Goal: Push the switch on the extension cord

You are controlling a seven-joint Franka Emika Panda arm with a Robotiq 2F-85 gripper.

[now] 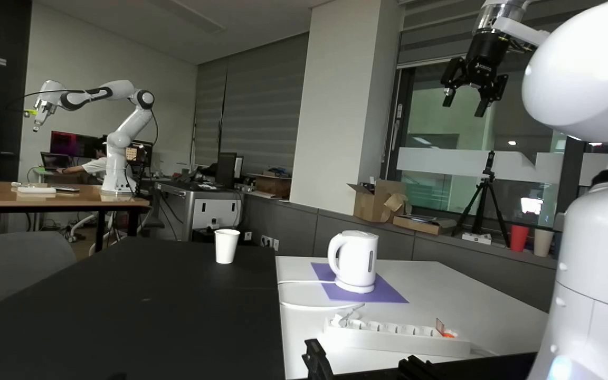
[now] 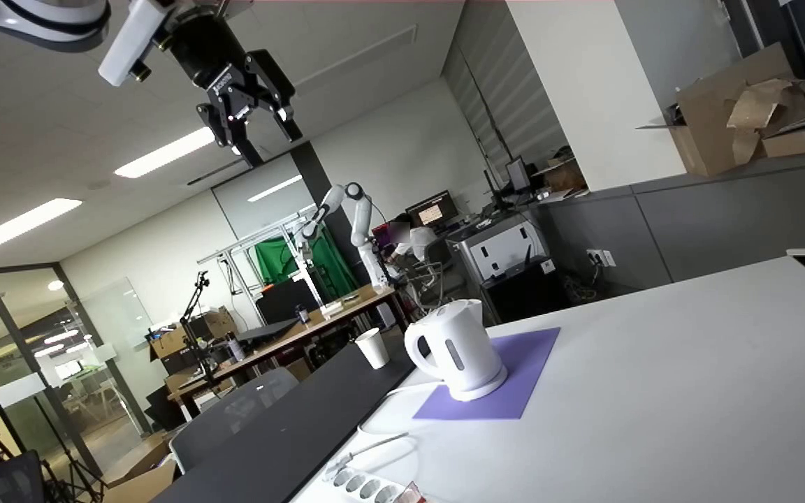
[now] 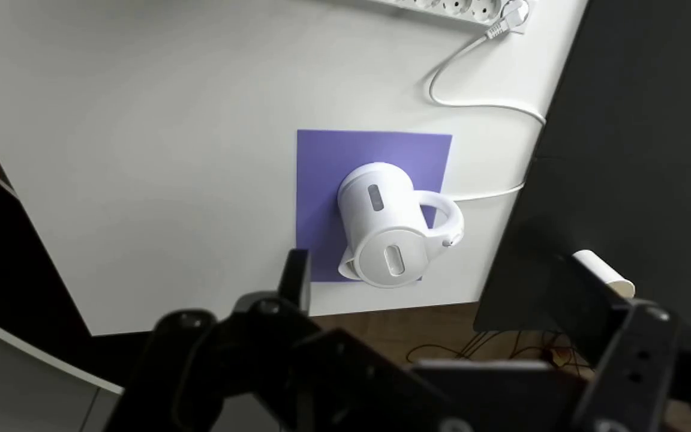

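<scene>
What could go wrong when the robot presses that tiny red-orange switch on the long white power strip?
The black two-fingered gripper, open high above, might miss the switch. A sideways push could slide the strip, straining the inserted white plug. Lowered carelessly, it might bump the rounded white kettle.

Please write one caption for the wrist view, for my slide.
White electric kettle on a purple sheet, power strip partly visible at top, open gripper in foreground.
</scene>
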